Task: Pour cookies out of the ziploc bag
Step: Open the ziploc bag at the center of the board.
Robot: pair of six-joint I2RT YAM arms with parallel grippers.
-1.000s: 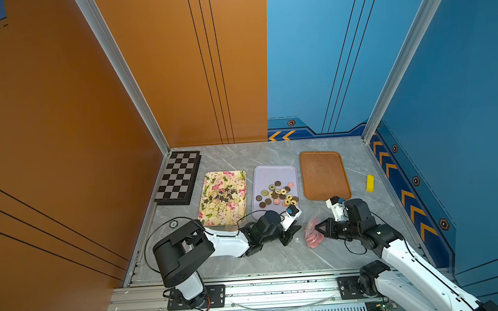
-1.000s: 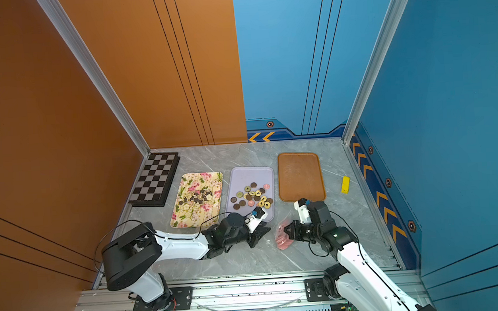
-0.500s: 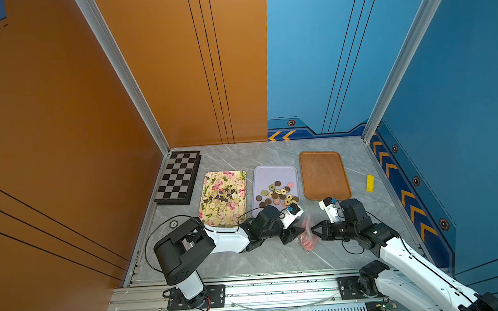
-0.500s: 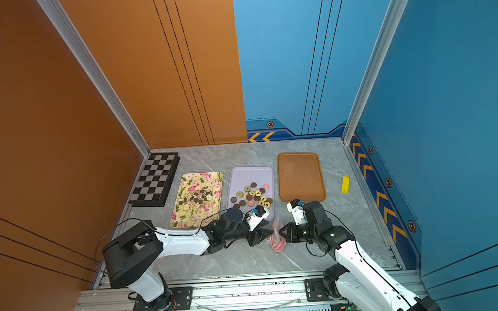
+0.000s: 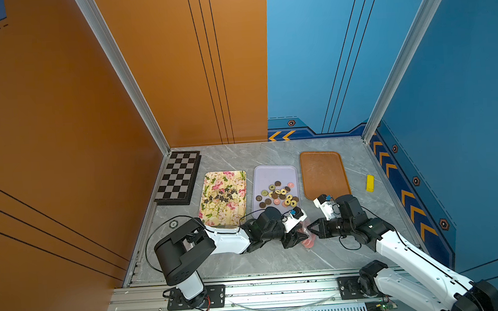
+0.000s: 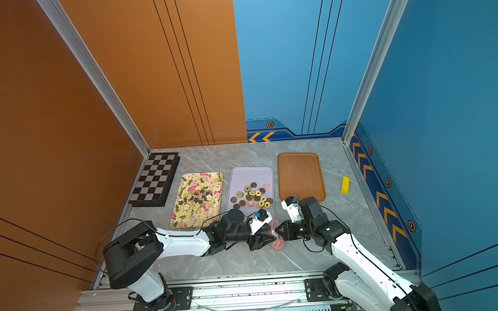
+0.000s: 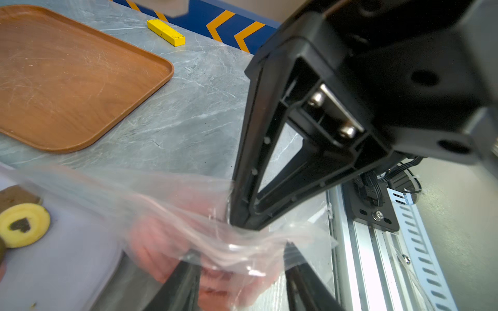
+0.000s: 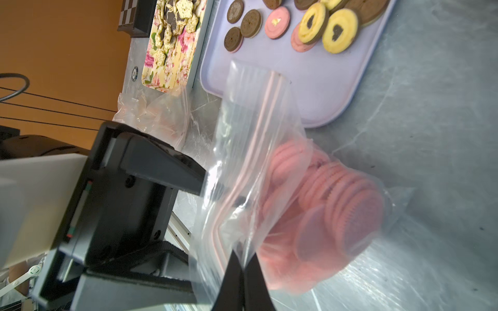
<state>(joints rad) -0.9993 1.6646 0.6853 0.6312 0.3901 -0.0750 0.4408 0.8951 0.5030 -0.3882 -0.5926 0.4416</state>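
Observation:
The clear ziploc bag (image 8: 256,129) hangs between both grippers near the table's front middle, also seen in both top views (image 5: 307,240) (image 6: 277,243). Large pink cookies (image 8: 336,212) bunch in its lower part. My right gripper (image 8: 244,262) is shut on the bag's edge beside the pink zip strip. My left gripper (image 7: 239,258) is open, one finger on each side of the bag's film (image 7: 188,215); no grip shows. More cookies lie loose on the lilac tray (image 5: 272,172), and star cookies (image 5: 223,196) lie on the floral tray (image 5: 225,175).
A bare brown tray (image 5: 323,172) lies behind the right arm. A yellow block (image 5: 370,183) lies near the right wall and a chessboard (image 5: 178,178) at the back left. A second, crumpled clear bag (image 8: 156,113) lies by the floral tray's near end.
My right gripper has carried the bag a little leftward, up to the left gripper. The left gripper's fingers have spread wider around the bag.

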